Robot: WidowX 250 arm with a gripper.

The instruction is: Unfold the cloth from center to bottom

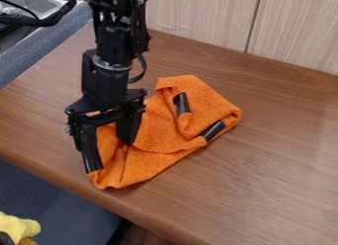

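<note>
I'm working over a brown wooden table [277,165], with pale panelling [198,17] behind it and a blue padded surface [59,204] below its near edge. My black arm [105,86] hangs in from the upper left of the view, over the left part of the orange cloth [158,123], which lies bunched and partly folded near the middle of the table, its lowest corner close to the near edge. The gripper [110,154] is spread, its two fingers well apart with orange fabric between and beneath them; I can't see it pinching any. Two black strips [181,104] show on the cloth's right half, beside a curled fold. My worry is the grip: if I close here with the tips too high, they'll slide off the fabric; too low, and they'll scrape the wood or catch two layers, so the whole bundle would drag instead of opening. The layers overlap so closely near the tips that I can't tell which is the top one. Pulling toward the bottom could also carry that corner over the edge, since there's little table left there, and its weight might then draw the rest along. A low, short pull seems safest.
</note>
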